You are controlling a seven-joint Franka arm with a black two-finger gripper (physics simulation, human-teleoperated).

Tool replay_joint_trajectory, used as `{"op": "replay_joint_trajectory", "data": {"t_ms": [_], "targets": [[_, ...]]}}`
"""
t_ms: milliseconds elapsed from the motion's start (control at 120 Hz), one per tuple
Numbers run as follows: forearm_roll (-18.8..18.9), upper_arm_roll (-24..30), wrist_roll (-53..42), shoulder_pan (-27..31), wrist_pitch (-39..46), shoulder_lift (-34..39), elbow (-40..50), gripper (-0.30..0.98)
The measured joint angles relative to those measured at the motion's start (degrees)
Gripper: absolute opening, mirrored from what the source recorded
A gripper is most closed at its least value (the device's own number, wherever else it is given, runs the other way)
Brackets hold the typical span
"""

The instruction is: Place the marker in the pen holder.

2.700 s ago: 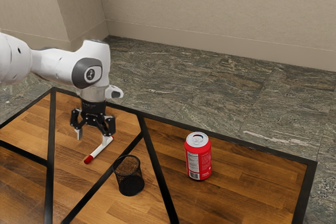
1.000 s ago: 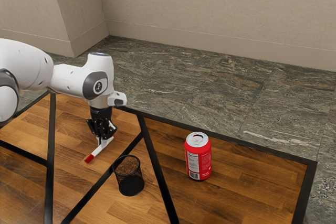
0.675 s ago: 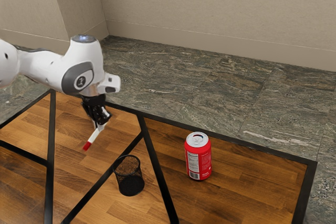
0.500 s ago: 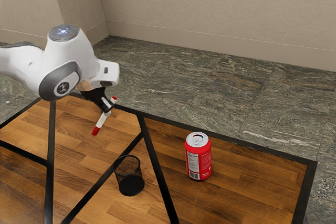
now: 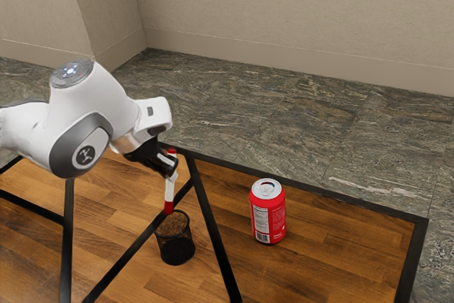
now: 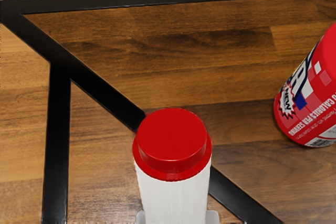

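exterior view: the gripper (image 5: pixel 171 172) is pinching the marker (image 5: pixel 169 191) by its white body, with one red end above the grip and the other pointing down. the marker is off the tabletop (image 5: pixel 340 246), close to upright with a slight tilt. its lower end overlaps the far part of the rim of the pen holder (image 5: pixel 176 240); whether it is over the opening or just beyond it cannot be told. the pen holder stands upright on the near side of the gripper. the step in hand is judged to be alignment prior to insertion. the next move calls for a small correction toward the middle of the opening, then a straight descent, then release once the lower end is inside the wall. the rim is the likely obstruction: an off-center descent could catch it and tip the holder. the soda can (image 5: pixel 268 211) stands toward the exterior view's right, well apart from the holder, and should not obstruct the descent. wrist view: pale fingertips (image 6: pixel 212 217) flank the marker's white body on two sides, below its upper red end. the soda can is apart from the marker.
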State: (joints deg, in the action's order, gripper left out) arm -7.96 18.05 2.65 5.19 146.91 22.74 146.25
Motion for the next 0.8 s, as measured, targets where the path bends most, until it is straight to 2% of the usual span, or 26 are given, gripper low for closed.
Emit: {"op": "replay_joint_trajectory", "data": {"t_ms": [208, 383, 508, 558, 642, 733, 800], "targets": [[-0.51, 0.82, 2.75, 1.61, 1.07, -2.12, 0.03, -0.1], [-1.69, 0.85, 3.12, 2.09, 0.01, -1.72, -0.07, 0.28], [-2.01, -0.7, 3.08, 3.76, -2.13, -2.29, -2.99, 0.46], [-1.69, -2.03, 3.06, 4.09, -5.87, -4.57, -10.83, 0.51], [2.97, -4.6, 3.07, 3.89, -16.83, -12.33, -31.92, 0.57], [7.79, -14.21, 3.22, -2.56, -29.05, -17.57, -50.56, 0.61], [10.34, -17.6, 3.32, -3.91, -36.79, -19.05, -58.04, 0.63]]}}
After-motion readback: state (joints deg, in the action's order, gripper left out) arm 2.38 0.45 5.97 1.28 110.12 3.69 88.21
